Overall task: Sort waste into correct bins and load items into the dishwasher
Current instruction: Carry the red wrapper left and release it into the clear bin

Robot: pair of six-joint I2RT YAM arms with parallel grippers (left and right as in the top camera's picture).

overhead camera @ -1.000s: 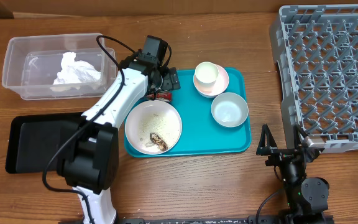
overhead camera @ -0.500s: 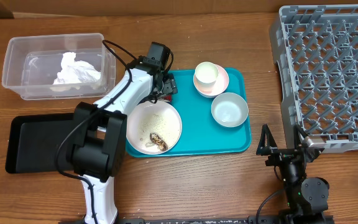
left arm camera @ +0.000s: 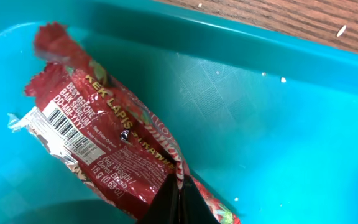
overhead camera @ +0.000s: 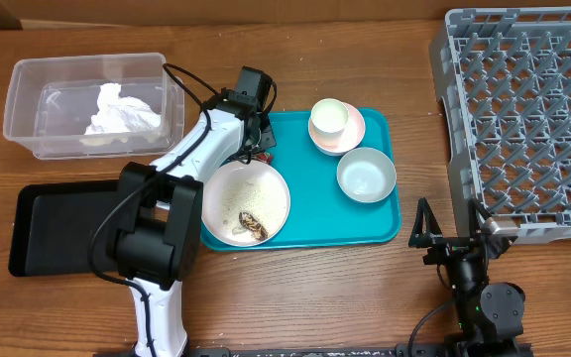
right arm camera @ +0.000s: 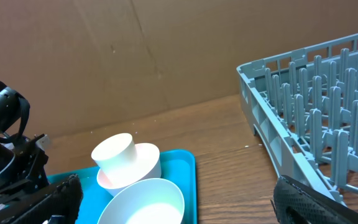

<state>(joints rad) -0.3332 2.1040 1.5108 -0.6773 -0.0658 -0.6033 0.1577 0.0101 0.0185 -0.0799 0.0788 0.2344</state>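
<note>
My left gripper (overhead camera: pixel 262 148) is down at the teal tray's far left corner. Its black fingertips (left arm camera: pixel 178 200) are shut on one end of the red shiny wrapper (left arm camera: pixel 98 134), which lies flat on the tray. Beside it sits the white plate (overhead camera: pixel 231 188) with brown food scraps (overhead camera: pixel 253 228) and rice crumbs. The grey-blue bowl (overhead camera: pixel 366 176) and the white cup (overhead camera: pixel 329 119) on its pink saucer (overhead camera: pixel 355 136) stand on the tray's right half. My right gripper (overhead camera: pixel 452 230) hangs open near the table's front edge, holding nothing.
The clear tub (overhead camera: pixel 28 79) at the far left holds a crumpled white napkin (overhead camera: pixel 122 109). A black tray (overhead camera: pixel 57 228) lies in front of it. The grey dish rack (overhead camera: pixel 528 109) fills the right side. The teal tray (overhead camera: pixel 315 223) sits mid-table.
The left gripper's jaws have closed on the red wrapper. Before that the left arm came down at the tray's corner. The right arm has not moved.
</note>
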